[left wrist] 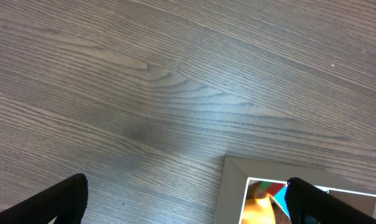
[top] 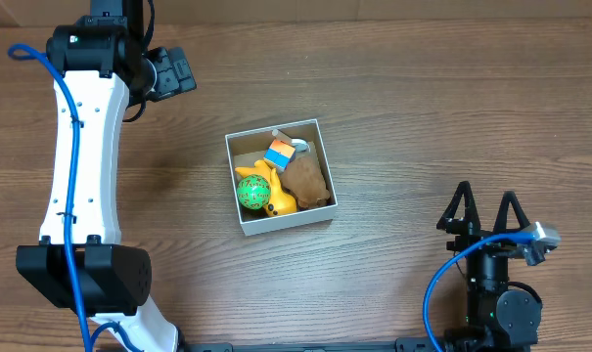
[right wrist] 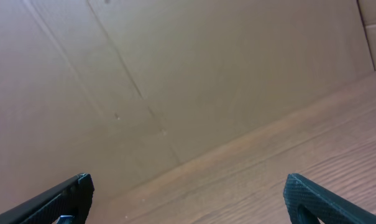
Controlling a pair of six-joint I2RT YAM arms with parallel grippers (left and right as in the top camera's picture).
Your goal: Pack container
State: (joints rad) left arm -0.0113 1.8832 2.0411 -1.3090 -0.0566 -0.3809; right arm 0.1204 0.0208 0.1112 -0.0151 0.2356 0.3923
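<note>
The container (top: 239,186), a small square box with white walls, sits at mid-table. Inside it lie a green ball (top: 250,193), a yellow toy (top: 279,198), a brown plush (top: 307,180) and a blue-and-orange block (top: 279,154). My left gripper (top: 181,73) hovers at the far left, well away from the box, and stands open with nothing in it. In the left wrist view (left wrist: 186,183) the container's corner (left wrist: 234,186) and the yellow toy (left wrist: 262,208) show at lower right. My right gripper (top: 486,193) rests open and empty near the front right; the right wrist view (right wrist: 188,180) shows mostly brown cardboard wall and some bare table.
The left arm's white link (top: 80,147) runs along the table's left side. A brown cardboard wall (right wrist: 175,74) stands beyond the wooden table (right wrist: 312,155) in the right wrist view. A blue cable (top: 442,279) loops by the right arm's base.
</note>
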